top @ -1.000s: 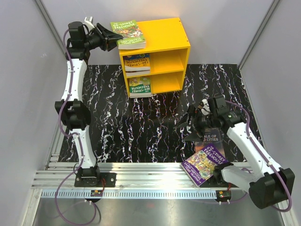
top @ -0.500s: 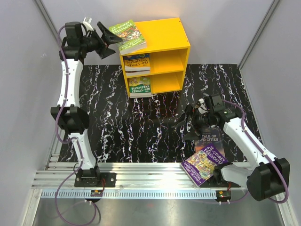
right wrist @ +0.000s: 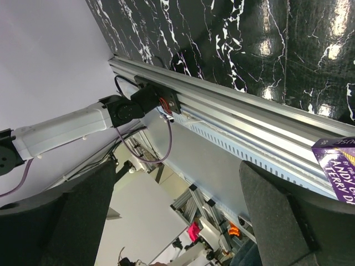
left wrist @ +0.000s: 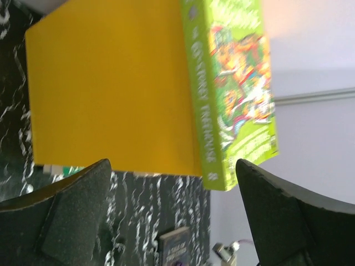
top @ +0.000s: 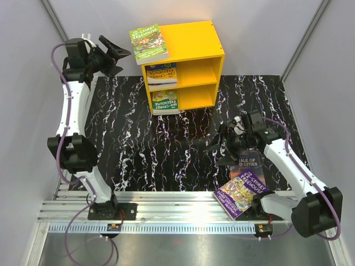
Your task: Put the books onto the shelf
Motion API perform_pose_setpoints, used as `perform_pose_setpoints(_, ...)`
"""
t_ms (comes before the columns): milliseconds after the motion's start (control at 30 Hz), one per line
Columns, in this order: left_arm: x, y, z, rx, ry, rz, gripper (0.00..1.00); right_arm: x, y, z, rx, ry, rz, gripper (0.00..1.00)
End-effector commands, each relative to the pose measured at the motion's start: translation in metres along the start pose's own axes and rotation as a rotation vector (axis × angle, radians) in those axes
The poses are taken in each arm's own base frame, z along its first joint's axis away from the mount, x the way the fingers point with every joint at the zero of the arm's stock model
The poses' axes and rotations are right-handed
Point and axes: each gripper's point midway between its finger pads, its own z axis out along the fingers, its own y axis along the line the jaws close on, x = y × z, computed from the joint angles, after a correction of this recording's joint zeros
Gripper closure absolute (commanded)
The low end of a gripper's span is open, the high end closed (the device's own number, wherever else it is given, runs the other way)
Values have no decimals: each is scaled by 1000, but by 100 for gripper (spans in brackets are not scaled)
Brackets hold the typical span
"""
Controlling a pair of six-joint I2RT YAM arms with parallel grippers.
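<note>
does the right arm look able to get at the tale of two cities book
Probably yes: the right gripper is open right beside the dark book, nothing between them, though it points away and must turn round. The purple book overlaps its near end, which may hinder a lift.

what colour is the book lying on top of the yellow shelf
The book is bright green with cartoon art; clearest in the left wrist view.
</note>
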Motion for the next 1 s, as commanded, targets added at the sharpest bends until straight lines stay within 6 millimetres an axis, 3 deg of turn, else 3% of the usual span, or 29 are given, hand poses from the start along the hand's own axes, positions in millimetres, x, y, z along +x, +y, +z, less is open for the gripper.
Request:
perform_pose_setpoints(0,-33,-59,-19,219,-133,70,6,4,6,-9,-8,-14,-62,0)
perform_pose_setpoints(67,-37,-63,-18,247,-145,51,12,5,4,-10,4,-15,-69,0)
perform_pose_setpoints(100,-39,-59,-15,241,-152,39,24,4,4,-10,11,-17,-69,0)
perform_pose_setpoints(200,-47,-56,-8,239,-175,14,47,2,3,-10,23,-16,-76,0)
perform_pose_setpoints(300,-50,-47,13,239,-151,-5,61,-1,3,-10,33,-17,-80,0)
perform_pose_setpoints(333,-55,-46,19,238,-151,-4,70,-2,3,-10,35,-19,-81,0)
perform_pose_setpoints(433,-58,-42,30,242,-146,-16,77,-5,1,-8,45,-18,-78,0)
perform_pose_setpoints(667,-60,-41,52,257,-134,-26,80,-15,-1,-3,56,-10,-61,0)
perform_pose_setpoints(967,-55,-66,67,334,-147,10,81,-31,-5,-2,72,-18,-52,0)
